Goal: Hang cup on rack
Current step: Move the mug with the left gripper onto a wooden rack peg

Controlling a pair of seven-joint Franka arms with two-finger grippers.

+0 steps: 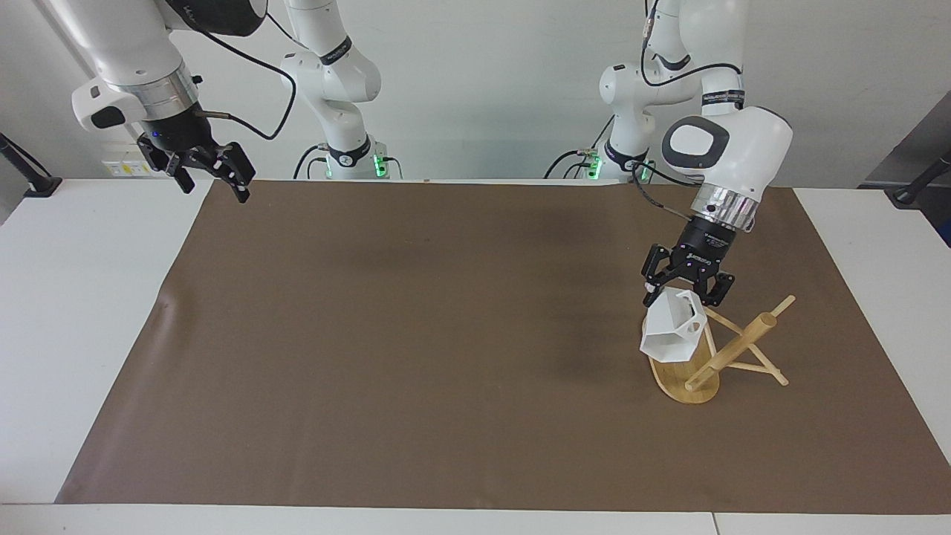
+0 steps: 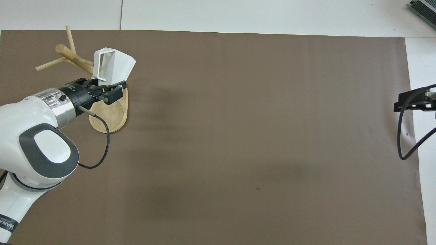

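Brown mat (image 1: 416, 334) covers white table (image 1: 82, 297); left jaws grip cup (image 1: 672, 331), right jaws open.

Mat (image 1: 416, 334) bare across its middle and toward the right arm's end. Rack (image 1: 732, 353) stands at the left arm's end, pegs splayed; cup (image 1: 672, 331) hangs over its base.

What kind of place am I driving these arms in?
Probably a robotics lab bench: a white table under a plain brown mat, bare white wall, and just a light bamboo mug rack and faceted white cup.
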